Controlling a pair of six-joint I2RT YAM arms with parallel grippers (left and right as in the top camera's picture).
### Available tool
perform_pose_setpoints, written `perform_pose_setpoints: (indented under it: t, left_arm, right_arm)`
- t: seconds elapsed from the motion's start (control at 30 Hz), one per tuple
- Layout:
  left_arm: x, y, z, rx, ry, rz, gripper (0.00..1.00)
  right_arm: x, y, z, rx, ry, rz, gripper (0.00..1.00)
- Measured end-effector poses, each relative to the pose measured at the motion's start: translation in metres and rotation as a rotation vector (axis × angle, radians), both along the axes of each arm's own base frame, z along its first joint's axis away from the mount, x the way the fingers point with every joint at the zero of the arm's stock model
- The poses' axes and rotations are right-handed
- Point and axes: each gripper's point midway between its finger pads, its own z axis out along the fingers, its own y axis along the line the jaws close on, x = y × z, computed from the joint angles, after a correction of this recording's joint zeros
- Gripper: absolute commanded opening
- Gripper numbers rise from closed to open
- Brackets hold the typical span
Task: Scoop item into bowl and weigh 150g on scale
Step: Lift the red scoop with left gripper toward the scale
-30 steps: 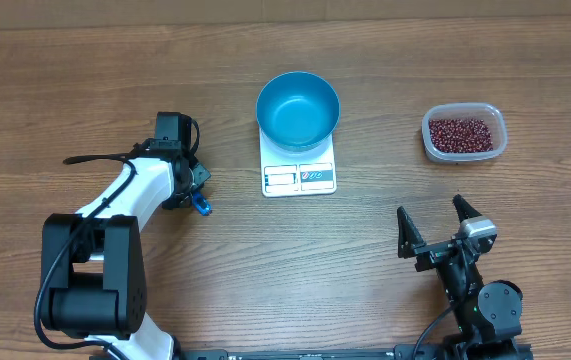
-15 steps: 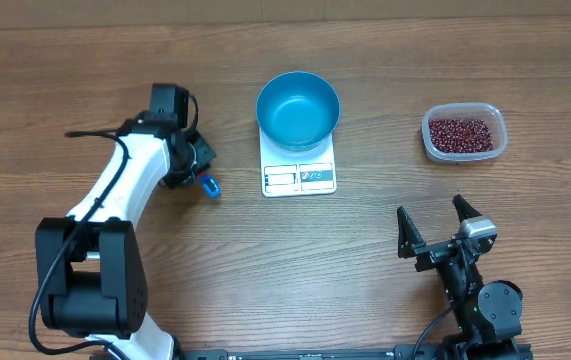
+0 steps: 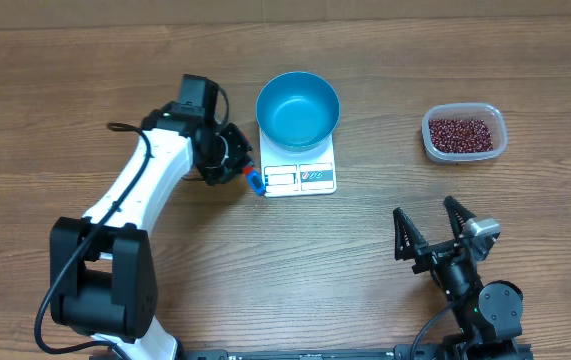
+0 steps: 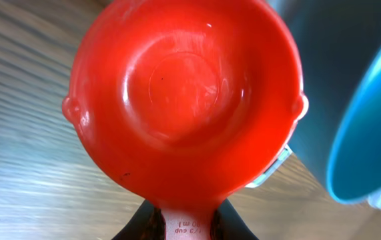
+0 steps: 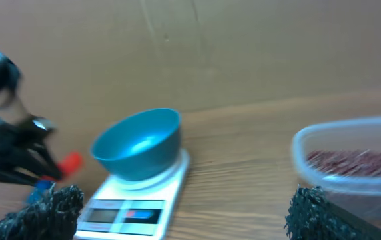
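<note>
We have the red scoop (image 4: 183,100) by its handle in the left claw (image 3: 241,171). The jaws are nearly closed on the narrow stem, and the scoop lies crosswise in the fingers, its cup on the wrist camera's side. From the left wrist the cup looks empty (not one bean in it).

Just off the claw's right side sits the blue bowl (image 3: 298,110), standing on the white scale (image 3: 300,177). The handle's end is right at the scale's near edge, though we cannot tell whether they touch. The bowl holds nothing yet.

The beans (image 3: 460,131) are what matters now. They lie in the clear tub (image 3: 500,135), well apart from the left claw, farther to its right and beyond both bowl and scale. We judge the next move is a short one toward the right claw, and it has to carry the scoop over or around the bowl without nudging it off the scale.

The right claw (image 3: 430,222) is much the nearer of the two to the tub, which lies ahead of it on the counter (image 3: 85,60). It is spread wide and holds nothing.
</note>
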Motion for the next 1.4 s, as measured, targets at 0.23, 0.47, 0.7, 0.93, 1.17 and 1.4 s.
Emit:
perform_pose_setpoints:
  t: [0.23,0.47,0.7,0.93,1.17,1.4]
  left_arm:
    - [-0.009,-0.034,0.006,-0.060,0.049,0.049,0.04]
    - [-0.013,-0.059,0.023,-0.112,0.038,0.085,0.04]
    - [-0.014,-0.076,0.028,-0.136,0.020,0.072,0.04]
    - [-0.019,-0.078,0.027,-0.135,0.048,0.091,0.04]
    - [-0.031,-0.070,0.020,-0.090,0.099,0.100,0.04]
    - [-0.021,-0.062,0.062,-0.067,-0.095,0.051,0.04]
  right_arm:
    - [-0.006,0.014,0.001,0.401,0.147,0.085,1.00]
    - [-0.011,0.025,0.005,0.519,0.198,0.156,1.00]
    - [-0.027,0.051,0.005,0.479,0.232,0.326,1.00]
    - [-0.036,0.062,0.005,0.450,0.241,0.412,1.00]
    - [-0.039,0.065,0.005,0.440,0.242,0.432,1.00]
    - [-0.037,0.065,-0.001,0.413,0.255,0.428,1.00]
